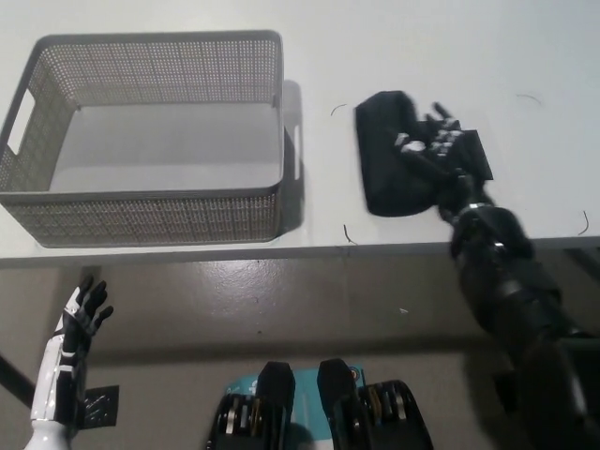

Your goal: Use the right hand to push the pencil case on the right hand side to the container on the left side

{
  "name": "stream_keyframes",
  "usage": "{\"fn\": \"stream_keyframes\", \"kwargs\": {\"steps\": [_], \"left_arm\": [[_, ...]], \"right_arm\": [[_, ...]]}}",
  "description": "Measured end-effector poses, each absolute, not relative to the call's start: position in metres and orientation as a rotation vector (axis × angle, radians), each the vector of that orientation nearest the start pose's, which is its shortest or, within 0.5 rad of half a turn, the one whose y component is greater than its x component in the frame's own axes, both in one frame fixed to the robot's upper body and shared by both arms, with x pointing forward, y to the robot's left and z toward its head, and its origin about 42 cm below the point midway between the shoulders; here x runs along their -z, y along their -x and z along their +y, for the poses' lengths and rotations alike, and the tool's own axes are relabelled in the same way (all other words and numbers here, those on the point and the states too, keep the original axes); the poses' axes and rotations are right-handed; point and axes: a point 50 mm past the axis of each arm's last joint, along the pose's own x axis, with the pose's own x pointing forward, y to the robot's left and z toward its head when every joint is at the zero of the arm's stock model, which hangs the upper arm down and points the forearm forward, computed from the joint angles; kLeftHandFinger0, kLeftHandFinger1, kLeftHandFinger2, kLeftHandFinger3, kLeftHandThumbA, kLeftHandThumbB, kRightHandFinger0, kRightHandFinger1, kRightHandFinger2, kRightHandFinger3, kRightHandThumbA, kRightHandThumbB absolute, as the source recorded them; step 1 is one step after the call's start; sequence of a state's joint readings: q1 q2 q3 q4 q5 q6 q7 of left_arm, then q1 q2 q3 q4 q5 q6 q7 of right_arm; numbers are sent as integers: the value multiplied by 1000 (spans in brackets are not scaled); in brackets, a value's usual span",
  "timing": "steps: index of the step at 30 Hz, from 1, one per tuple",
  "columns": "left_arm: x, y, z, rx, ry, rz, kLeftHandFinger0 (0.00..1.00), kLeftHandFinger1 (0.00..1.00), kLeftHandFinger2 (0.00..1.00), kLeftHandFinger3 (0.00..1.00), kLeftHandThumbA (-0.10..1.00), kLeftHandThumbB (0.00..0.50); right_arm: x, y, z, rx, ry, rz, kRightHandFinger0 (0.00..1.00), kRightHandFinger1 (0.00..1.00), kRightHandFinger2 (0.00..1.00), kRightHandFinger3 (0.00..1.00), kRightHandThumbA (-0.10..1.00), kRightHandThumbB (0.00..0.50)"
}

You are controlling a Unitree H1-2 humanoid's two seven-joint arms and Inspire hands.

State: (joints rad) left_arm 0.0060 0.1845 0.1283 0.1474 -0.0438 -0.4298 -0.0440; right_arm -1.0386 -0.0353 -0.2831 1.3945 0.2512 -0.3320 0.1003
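Observation:
The black pencil case (387, 155) lies flat on the white table (422, 47), a short way right of the grey mesh basket (150, 141). My black right hand (436, 150) rests against the case's right half, fingers spread and pointing toward the back of the table, holding nothing. A gap of bare table separates the case from the basket's right wall. The basket's inside shows nothing in it. My white left hand (80, 314) hangs low at the lower left, below the table edge, fingers apart.
The table's front edge (309, 251) runs across the middle of the picture, with grey floor below it. A few small dark threads (349, 234) lie on the table near the case and at the right.

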Motion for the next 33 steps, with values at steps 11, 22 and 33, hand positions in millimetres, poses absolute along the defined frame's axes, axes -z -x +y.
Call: {"fn": "stream_keyframes", "kwargs": {"steps": [11, 22, 33], "left_arm": [[-95, -274, 308, -71, -165, -289, 1000, 1000, 1000, 1000, 1000, 38], [-99, -279, 307, -68, -164, -304, 1000, 1000, 1000, 1000, 1000, 22], [-100, -281, 306, -65, -164, -307, 1000, 1000, 1000, 1000, 1000, 31]], "right_arm": [[-186, -536, -92, -150, -401, 44, 1000, 1000, 1000, 1000, 1000, 222], [-193, -535, -81, -167, -410, 18, 1000, 1000, 1000, 1000, 1000, 235], [-199, -542, -106, -165, -96, -42, 1000, 1000, 1000, 1000, 1000, 277]]}}
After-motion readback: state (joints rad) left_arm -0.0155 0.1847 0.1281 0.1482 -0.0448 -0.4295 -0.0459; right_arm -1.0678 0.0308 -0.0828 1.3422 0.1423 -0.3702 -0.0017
